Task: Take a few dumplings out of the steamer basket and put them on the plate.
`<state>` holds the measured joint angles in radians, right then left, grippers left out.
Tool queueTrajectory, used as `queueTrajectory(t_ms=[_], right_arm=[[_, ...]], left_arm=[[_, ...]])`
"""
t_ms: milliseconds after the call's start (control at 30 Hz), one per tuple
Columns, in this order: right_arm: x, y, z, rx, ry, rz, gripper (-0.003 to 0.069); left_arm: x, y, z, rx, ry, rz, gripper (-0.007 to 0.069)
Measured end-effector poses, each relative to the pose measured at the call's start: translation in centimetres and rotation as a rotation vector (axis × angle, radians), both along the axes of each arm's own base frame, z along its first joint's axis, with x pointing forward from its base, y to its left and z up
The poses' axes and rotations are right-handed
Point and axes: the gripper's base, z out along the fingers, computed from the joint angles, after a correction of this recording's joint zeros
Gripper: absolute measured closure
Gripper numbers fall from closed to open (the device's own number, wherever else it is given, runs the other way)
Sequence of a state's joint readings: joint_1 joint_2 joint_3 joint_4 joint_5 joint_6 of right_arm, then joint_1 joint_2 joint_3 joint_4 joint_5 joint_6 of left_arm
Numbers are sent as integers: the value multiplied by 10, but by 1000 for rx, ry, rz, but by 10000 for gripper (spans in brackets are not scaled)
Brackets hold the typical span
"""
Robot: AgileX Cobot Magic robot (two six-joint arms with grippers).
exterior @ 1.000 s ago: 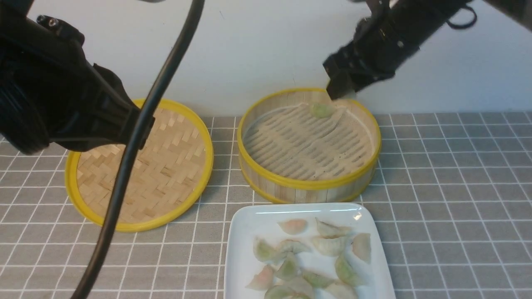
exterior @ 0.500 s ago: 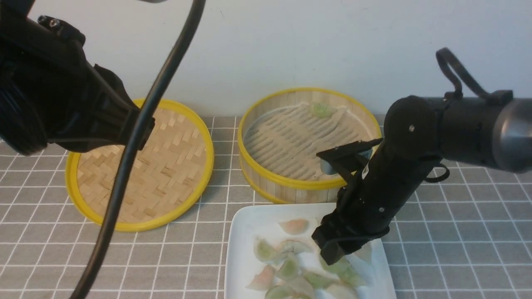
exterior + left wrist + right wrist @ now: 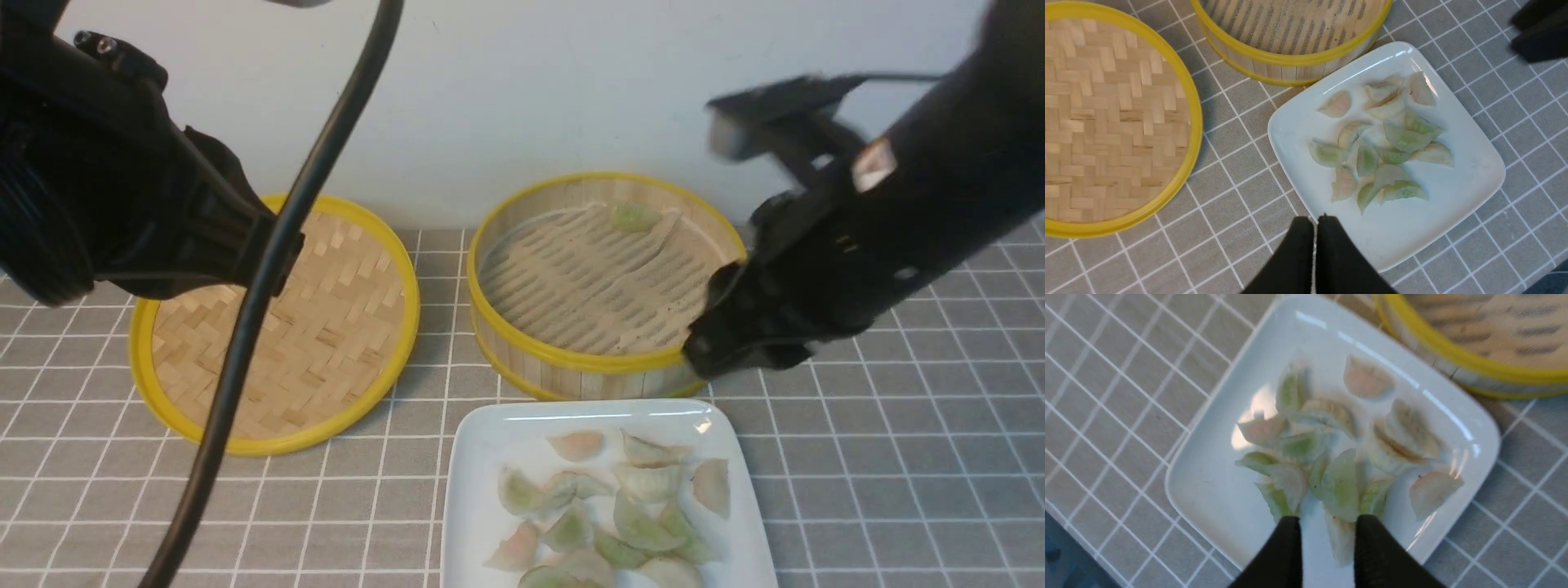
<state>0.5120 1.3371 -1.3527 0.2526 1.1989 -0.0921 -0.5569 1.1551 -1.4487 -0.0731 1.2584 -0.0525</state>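
Several pale dumplings (image 3: 645, 482) lie heaped on the white square plate (image 3: 490, 425), which sits in front of the steamer basket (image 3: 604, 359). One green dumpling (image 3: 633, 216) rests at the basket's far wall. My right gripper (image 3: 1327, 522) hovers above the plate (image 3: 1208, 490) with its fingers apart and nothing held between them. In the front view its arm (image 3: 824, 269) is blurred, low beside the basket's right side. My left gripper (image 3: 1314, 222) is shut and empty, above the plate's (image 3: 1453, 204) near corner.
A shallow yellow-rimmed woven bamboo lid (image 3: 277, 327) lies left of the basket on the grey checked cloth (image 3: 898, 457). A black cable (image 3: 269, 269) and the left arm (image 3: 98, 180) cover the left of the front view. A white wall stands behind.
The right arm went from the basket's back down onto the plate, then lifted off to the right. One more green dumpling lies on the plate. The left arm stayed put.
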Motion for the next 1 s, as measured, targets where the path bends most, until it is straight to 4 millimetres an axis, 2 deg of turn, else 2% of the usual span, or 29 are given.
queueTrajectory(t_ms=[33, 67, 133, 200, 233, 333, 367, 400, 467, 500, 567, 633, 733, 867, 1000], right_arm=[[-6, -4, 8, 12, -27, -7, 573], [-26, -16, 28, 55, -110, -17, 613], [-64, -39, 56, 140, -258, -38, 656], [-96, -59, 70, 206, -384, -55, 666], [-124, -76, 75, 265, -495, -72, 669], [-180, -114, 65, 389, -739, -133, 672], [-180, -114, 65, 387, -740, -137, 672], [-201, -129, 53, 442, -833, -172, 672], [-221, -146, 35, 502, -946, -226, 672], [-229, -152, 17, 519, -984, -254, 672], [-239, -162, -2, 557, -1034, -293, 672], [-237, -163, -23, 590, -1025, -334, 672], [-233, -162, -29, 623, -988, -362, 672], [-233, -161, -28, 658, -991, -369, 672], [-233, -162, -28, 663, -992, -372, 672]], left_arm=[[0, 0, 0, 0, 0, 0, 629], [0, 0, 0, 0, 0, 0, 629], [0, 0, 0, 0, 0, 0, 629], [0, 0, 0, 0, 0, 0, 629], [0, 0, 0, 0, 0, 0, 629], [0, 0, 0, -1, 0, 0, 629], [0, 0, 0, -1, 0, 0, 629], [0, 0, 0, -1, 0, 0, 629], [0, 0, 0, -2, 1, -1, 629], [0, 0, 0, -2, 1, -1, 629], [0, 0, 0, -6, 0, -2, 629], [1, -1, 0, -8, -6, 0, 629], [-1, -3, 2, -50, -18, -9, 629], [-9, 1, 5, -85, -67, -19, 629], [-43, 20, 1, -165, -177, -28, 629]])
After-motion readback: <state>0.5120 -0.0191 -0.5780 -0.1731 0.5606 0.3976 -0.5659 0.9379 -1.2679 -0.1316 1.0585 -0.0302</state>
